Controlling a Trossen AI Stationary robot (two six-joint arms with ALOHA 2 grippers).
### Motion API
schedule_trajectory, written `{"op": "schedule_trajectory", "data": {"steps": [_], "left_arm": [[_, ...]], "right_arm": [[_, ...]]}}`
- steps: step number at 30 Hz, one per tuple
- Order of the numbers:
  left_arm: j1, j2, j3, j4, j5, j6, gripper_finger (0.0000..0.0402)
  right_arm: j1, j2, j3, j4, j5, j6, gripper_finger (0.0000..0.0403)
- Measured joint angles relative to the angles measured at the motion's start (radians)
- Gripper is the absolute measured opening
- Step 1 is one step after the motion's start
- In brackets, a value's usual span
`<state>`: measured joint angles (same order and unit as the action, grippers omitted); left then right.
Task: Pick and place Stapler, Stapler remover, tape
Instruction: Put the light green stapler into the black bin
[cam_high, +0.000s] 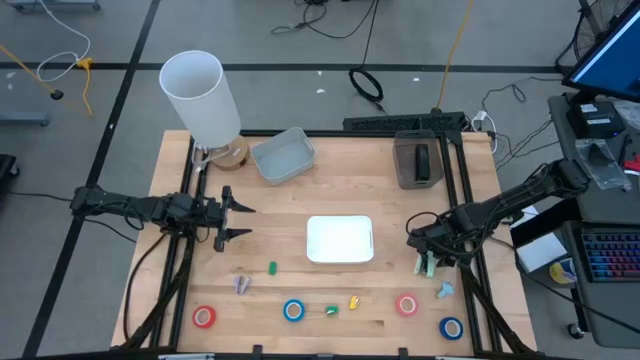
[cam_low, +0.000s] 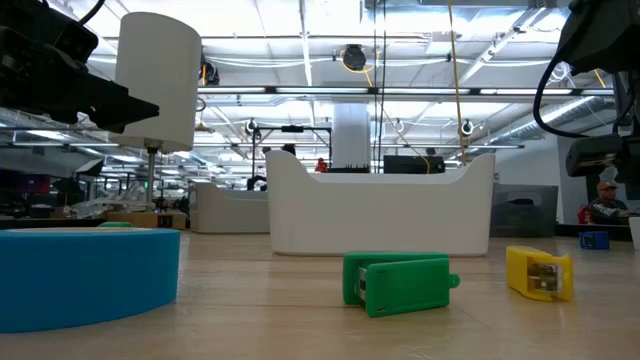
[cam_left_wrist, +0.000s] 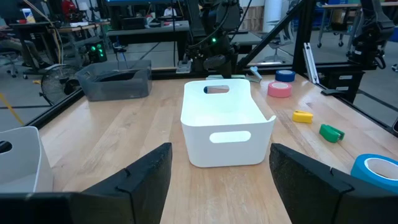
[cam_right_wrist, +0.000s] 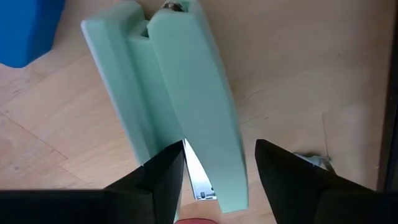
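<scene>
Stapler pale green, flat on table's right edge; right gripper angled down over it, jaws apart straddling its end, no squeeze yet; left gripper open, idle left.

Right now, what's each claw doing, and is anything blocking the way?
Left gripper open, idle left of white bin. Right gripper open around pale green stapler, not clamped. Nothing in the way.

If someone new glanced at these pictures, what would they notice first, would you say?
Probably the white plastic bin at the table's centre, with red and blue tape rolls strung along the near edge. At the right side, the right gripper straddles a pale green stapler.
</scene>
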<state>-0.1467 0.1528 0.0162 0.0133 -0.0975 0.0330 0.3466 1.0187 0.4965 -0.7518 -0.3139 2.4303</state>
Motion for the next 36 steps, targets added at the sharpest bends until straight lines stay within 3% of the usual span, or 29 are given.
{"op": "schedule_trajectory", "data": {"steps": [12, 17, 30, 36], "left_arm": [[0.000, 0.000, 0.000, 0.000, 0.001, 0.008, 0.0269], [0.000, 0.000, 0.000, 0.000, 0.001, 0.008, 0.0269], [0.000, 0.000, 0.000, 0.000, 0.002, 0.008, 0.0269], [0.000, 0.000, 0.000, 0.000, 0.002, 0.008, 0.0269]], "right_arm": [[0.000, 0.000, 0.000, 0.000, -0.031, -0.047, 0.0088], [0.000, 0.000, 0.000, -0.007, -0.065, -0.059, 0.0088], [0.000, 0.000, 0.000, -0.017, -0.287, -0.011, 0.0090], [0.000, 0.000, 0.000, -0.025, -0.251, -0.043, 0.0091]]}}
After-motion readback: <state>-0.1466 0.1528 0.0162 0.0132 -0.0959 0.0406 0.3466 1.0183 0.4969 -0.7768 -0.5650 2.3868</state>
